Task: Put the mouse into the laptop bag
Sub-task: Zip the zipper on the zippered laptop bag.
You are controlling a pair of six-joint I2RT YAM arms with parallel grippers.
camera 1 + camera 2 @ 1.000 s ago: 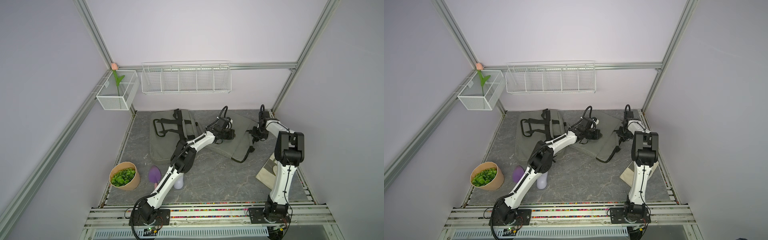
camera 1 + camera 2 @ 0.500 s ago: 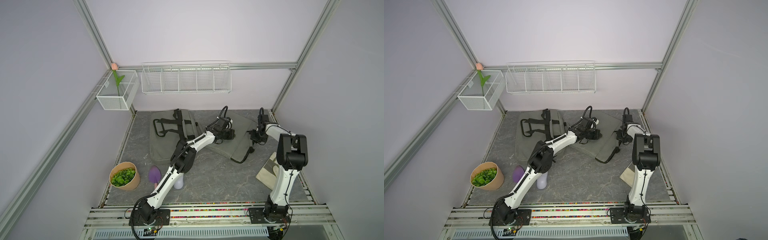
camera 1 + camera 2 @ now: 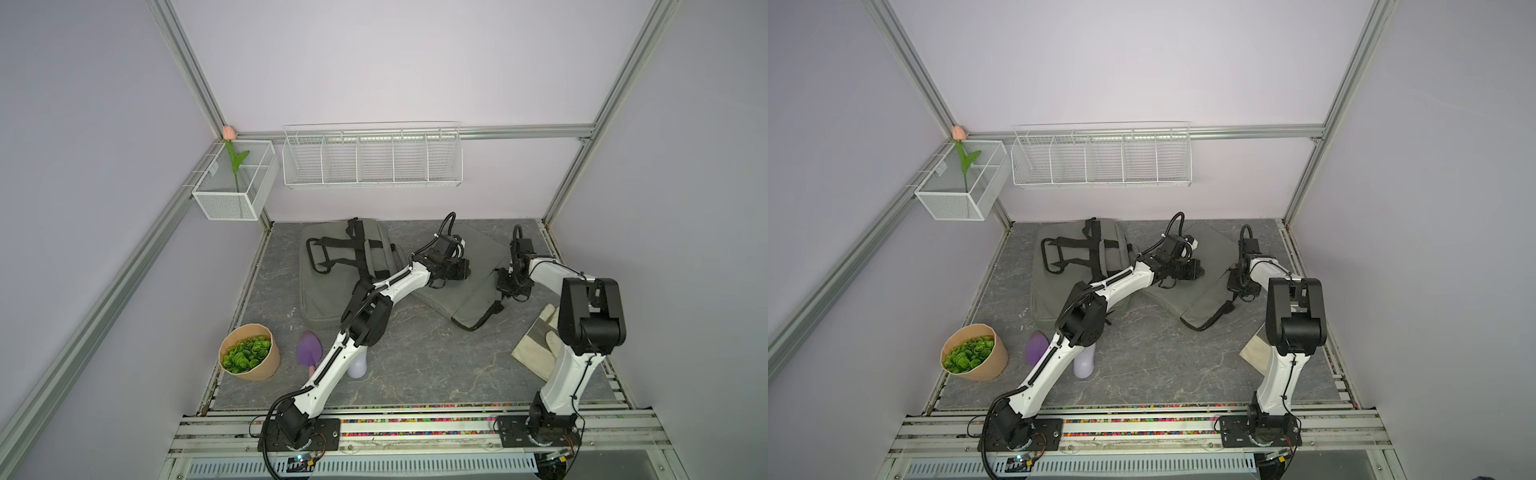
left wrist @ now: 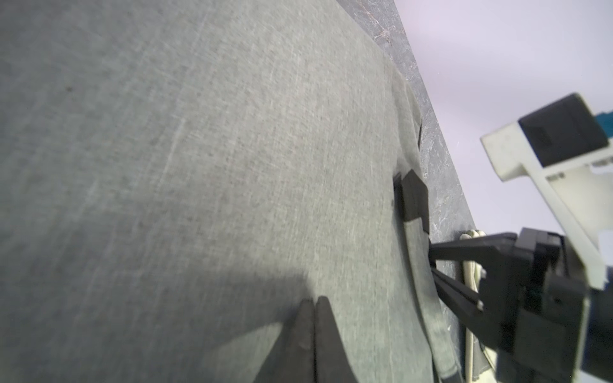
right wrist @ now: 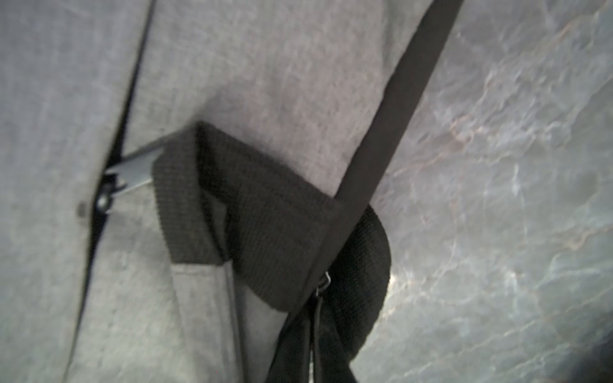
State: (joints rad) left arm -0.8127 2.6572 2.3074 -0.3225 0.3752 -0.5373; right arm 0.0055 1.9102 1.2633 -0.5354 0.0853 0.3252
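Note:
Two grey laptop bags lie flat at the back of the table. One laptop bag [image 3: 453, 299] [image 3: 1183, 301] has both grippers on it. My left gripper [image 3: 465, 270] [image 4: 313, 300] is shut, its tips resting on the bag's fabric [image 4: 232, 165] with nothing between them. My right gripper [image 3: 500, 286] [image 5: 314, 298] is shut at the bag's right edge on a small metal zipper pull [image 5: 326, 279], beside a black webbing handle [image 5: 265, 225]. A pale [image 3: 358, 368] [image 3: 1084, 365], rounded thing sits near the front, partly hidden under my left arm.
A second grey bag [image 3: 328, 291] with black straps lies at the back left. A purple trowel [image 3: 309, 349] and a potted green plant [image 3: 249, 353] stand front left. A pale work glove [image 3: 538, 345] lies by my right arm. Wire baskets [image 3: 372, 160] hang on the back wall.
My right gripper has slid along the bag's right edge toward the front, and its elbow has swung outward. The left arm has stayed put.

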